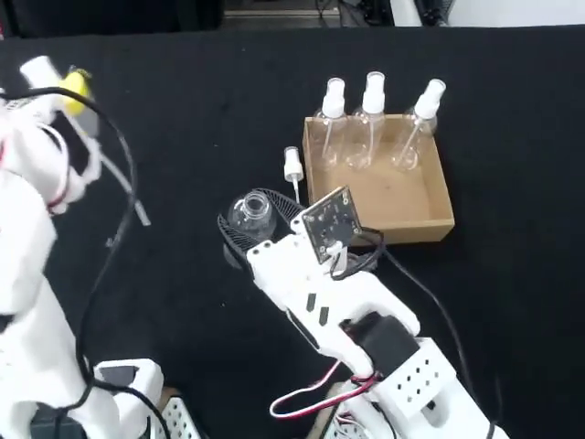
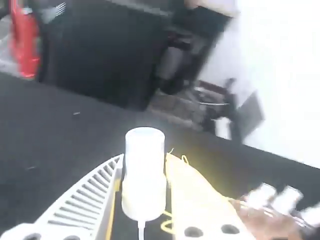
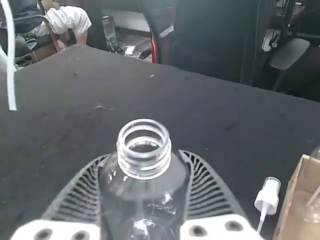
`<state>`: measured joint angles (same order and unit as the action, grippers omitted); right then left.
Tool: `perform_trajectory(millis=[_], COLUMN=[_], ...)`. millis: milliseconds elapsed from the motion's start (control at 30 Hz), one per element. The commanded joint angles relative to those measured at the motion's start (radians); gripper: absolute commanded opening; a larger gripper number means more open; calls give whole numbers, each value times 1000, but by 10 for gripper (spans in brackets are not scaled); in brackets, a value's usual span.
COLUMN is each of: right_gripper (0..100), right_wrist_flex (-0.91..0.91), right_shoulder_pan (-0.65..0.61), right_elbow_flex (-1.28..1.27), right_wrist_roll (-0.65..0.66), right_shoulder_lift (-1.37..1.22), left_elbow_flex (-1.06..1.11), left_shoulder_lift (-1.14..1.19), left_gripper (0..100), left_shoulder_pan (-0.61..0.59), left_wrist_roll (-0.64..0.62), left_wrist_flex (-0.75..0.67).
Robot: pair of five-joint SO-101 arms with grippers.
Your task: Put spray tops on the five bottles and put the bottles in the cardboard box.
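My right gripper [image 1: 256, 229] is shut on a clear, uncapped bottle [image 1: 250, 208], held upright just left of the cardboard box [image 1: 402, 215]. In the right wrist view its black fingers [image 3: 205, 185] clasp the bottle [image 3: 145, 200] below the threaded neck. My left gripper [image 1: 57, 80] is raised at the far left, shut on a white spray top [image 1: 41, 71] whose tube hangs down. The left wrist view has this spray top [image 2: 144, 190] clamped between a white and a yellow finger. Three capped bottles [image 1: 370, 123] stand along the box's far wall. A loose spray top [image 1: 292, 167] lies by the box's left side.
The table is covered in black cloth. Cables from the right arm [image 1: 366, 338] trail over the cloth in front of the box. The left arm's white body [image 1: 27, 274] takes up the left edge. A loose spray top [image 3: 266, 200] lies beside the box corner [image 3: 300, 200].
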<state>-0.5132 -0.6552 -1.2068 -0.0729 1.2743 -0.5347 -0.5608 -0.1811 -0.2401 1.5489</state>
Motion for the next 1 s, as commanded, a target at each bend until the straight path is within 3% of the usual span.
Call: perform_trajectory(millis=[0,233,733,967], right_gripper=[11,11,11,11], right_wrist_flex=[31,29,26,26], right_shoulder_pan=[-9,-11,-11,-11], right_elbow_flex=[-18,-56,-56,-56], right_wrist_roll=[-14,-14,-14,-14], right_shoulder_lift=[-5,-5,-5,-5], left_elbow_flex=[-79,-77,19,96], left_shoulder_lift=[-20,-20,-20,-23], left_gripper=[30,30,30,30], left_shoulder_pan=[179,421,568,572], left_wrist_roll=[-23,-14,-20,-15], left_wrist_flex=[-23,-55,-193,-222])
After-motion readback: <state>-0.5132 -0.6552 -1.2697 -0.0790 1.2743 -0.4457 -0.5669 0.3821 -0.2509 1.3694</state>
